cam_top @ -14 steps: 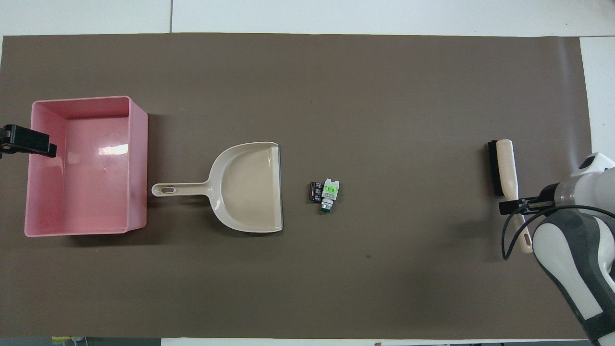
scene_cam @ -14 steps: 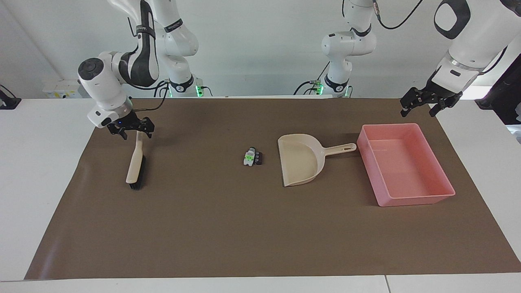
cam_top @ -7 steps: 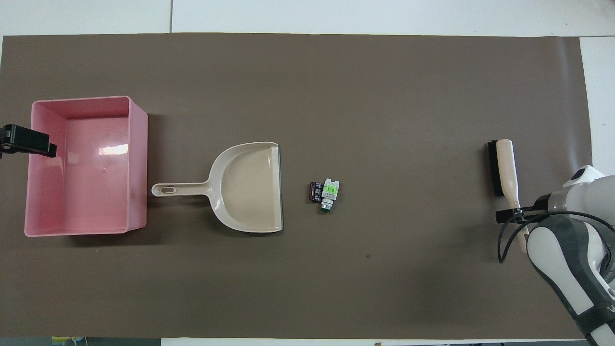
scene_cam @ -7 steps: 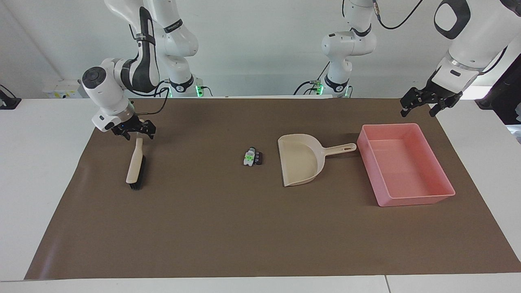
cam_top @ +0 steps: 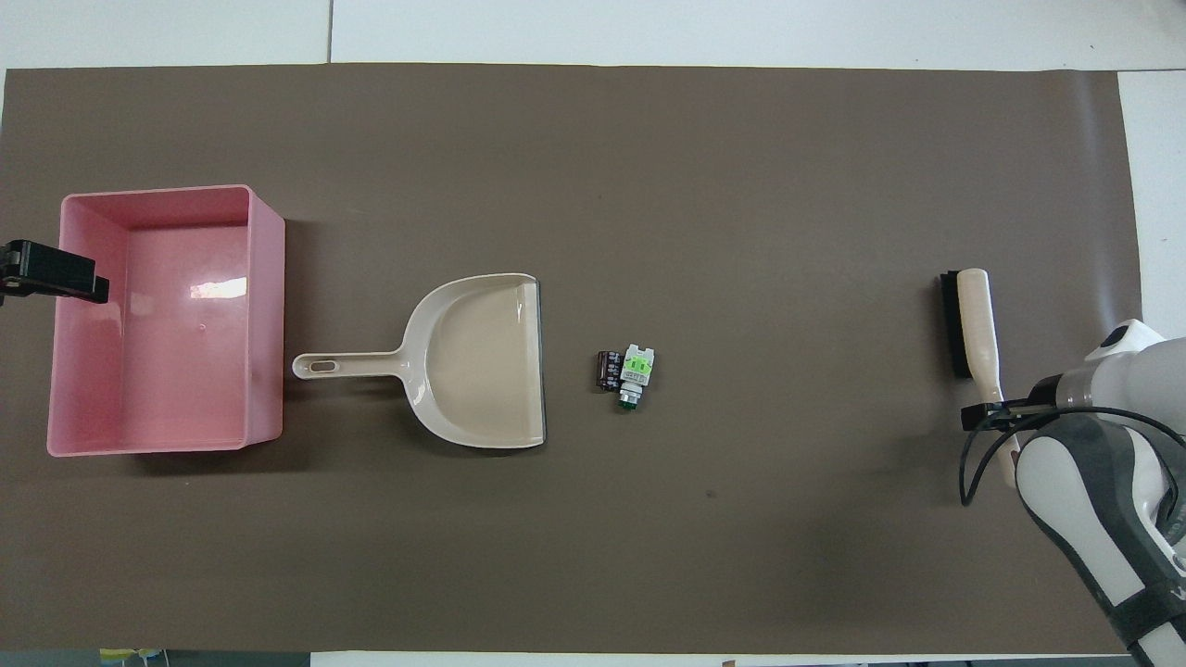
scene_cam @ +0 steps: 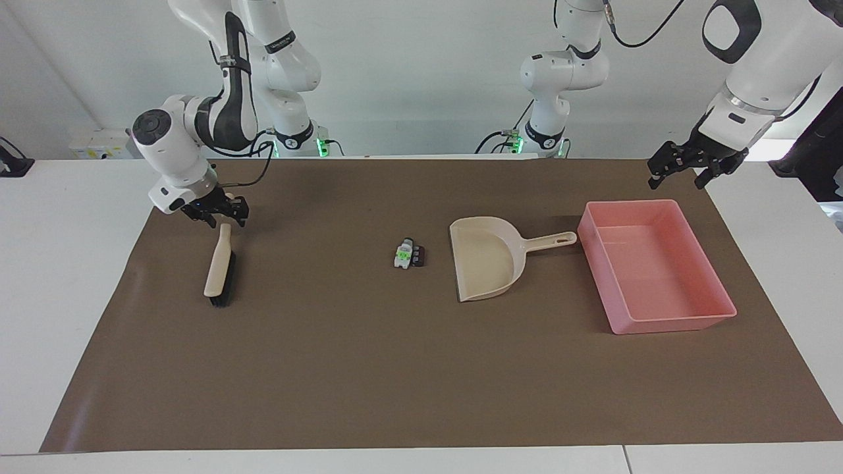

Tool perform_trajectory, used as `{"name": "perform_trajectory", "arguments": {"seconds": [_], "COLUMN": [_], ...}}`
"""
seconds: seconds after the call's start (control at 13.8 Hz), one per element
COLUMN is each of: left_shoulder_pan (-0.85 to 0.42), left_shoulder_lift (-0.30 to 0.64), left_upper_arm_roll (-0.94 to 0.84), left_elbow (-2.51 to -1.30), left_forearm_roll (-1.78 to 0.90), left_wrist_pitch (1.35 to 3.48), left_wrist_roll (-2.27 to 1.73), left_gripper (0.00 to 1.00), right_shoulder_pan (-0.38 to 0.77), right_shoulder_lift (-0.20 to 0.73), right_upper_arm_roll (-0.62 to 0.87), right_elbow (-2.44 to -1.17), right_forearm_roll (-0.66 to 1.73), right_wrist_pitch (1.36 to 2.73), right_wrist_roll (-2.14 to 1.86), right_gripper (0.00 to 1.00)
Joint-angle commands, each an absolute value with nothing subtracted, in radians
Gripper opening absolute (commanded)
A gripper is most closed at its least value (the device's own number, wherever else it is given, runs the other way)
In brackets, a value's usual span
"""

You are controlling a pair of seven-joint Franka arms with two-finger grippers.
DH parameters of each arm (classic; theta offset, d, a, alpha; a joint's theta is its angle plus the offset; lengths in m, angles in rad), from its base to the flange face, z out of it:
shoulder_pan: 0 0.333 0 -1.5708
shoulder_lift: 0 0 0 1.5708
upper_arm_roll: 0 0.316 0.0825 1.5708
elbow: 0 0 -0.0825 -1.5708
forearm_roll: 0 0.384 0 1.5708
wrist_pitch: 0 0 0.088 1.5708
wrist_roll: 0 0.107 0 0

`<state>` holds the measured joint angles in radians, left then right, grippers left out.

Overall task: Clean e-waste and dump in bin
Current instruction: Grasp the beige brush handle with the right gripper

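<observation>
The e-waste (scene_cam: 409,254) (cam_top: 627,372) is seen mid-mat, just beside the open mouth of the beige dustpan (scene_cam: 486,264) (cam_top: 477,359), toward the right arm's end from it, not touching it. It is well apart from the brush (scene_cam: 219,268) (cam_top: 975,332), which lies at the right arm's end of the brown mat (scene_cam: 369,382) (cam_top: 649,167).

The e-waste is noted as a tight cluster of tiny bits: one white piece with bright green marks, dark brown or black pieces pressed against it on the dustpan's side. It is far smaller than the dustpan.

The bin (scene_cam: 685,320) (cam_top: 269,315), a shallow pink tray, is placed at the left arm's end, with the dustpan's handle pointed toward it and stopping just short of its wall.

The right gripper (scene_cam: 222,214) (cam_top: 990,414) is set low at the handle end of the brush, its fingers astride the handle. The handle is not clamped yet.

The left gripper (scene_cam: 678,172) (cam_top: 51,272) is held in the air above the bin's outer edge, fingers spread apart, nothing between them; that arm waits.
</observation>
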<state>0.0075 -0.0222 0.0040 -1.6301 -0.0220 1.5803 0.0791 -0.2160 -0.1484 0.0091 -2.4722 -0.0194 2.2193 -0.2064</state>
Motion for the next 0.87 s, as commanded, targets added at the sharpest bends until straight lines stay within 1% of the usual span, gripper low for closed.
{"name": "perform_trajectory", "arguments": {"seconds": [0.0, 0.07, 0.14, 0.29, 0.36, 0.51, 0.8], "left_shoulder_pan": [0.006, 0.006, 0.006, 0.006, 0.006, 0.006, -0.001], "left_shoulder_lift": [-0.049, -0.049, -0.049, -0.049, -0.049, -0.049, -0.049], "left_upper_arm_roll": [0.005, 0.005, 0.005, 0.005, 0.005, 0.005, 0.005], "left_elbow": [-1.661, -1.661, -1.661, -1.661, -1.661, -1.661, -1.663], "left_forearm_roll": [-0.011, -0.009, -0.009, -0.011, -0.011, -0.011, -0.009], "left_wrist_pitch": [1.591, 1.591, 1.591, 1.591, 1.591, 1.591, 1.592], "left_wrist_roll": [0.067, 0.067, 0.067, 0.067, 0.067, 0.067, 0.083], "left_gripper": [1.0, 1.0, 1.0, 1.0, 1.0, 1.0, 1.0], "right_shoulder_pan": [-0.23, -0.229, -0.229, -0.229, -0.23, -0.227, -0.21], "right_shoulder_lift": [-0.156, -0.158, -0.156, -0.158, -0.158, -0.155, -0.144], "right_upper_arm_roll": [0.02, 0.02, 0.02, 0.02, 0.02, 0.02, 0.023], "right_elbow": [-2.484, -2.484, -2.484, -2.485, -2.485, -2.48, -2.433], "right_forearm_roll": [-0.006, -0.006, -0.006, -0.006, -0.006, -0.006, -0.006], "right_wrist_pitch": [2.218, 2.217, 2.217, 2.215, 2.215, 2.214, 2.152], "right_wrist_roll": [-0.202, -0.199, -0.199, -0.199, -0.199, -0.198, -0.115], "right_gripper": [0.57, 0.54, 0.54, 0.51, 0.45, 0.0, 0.0]}}
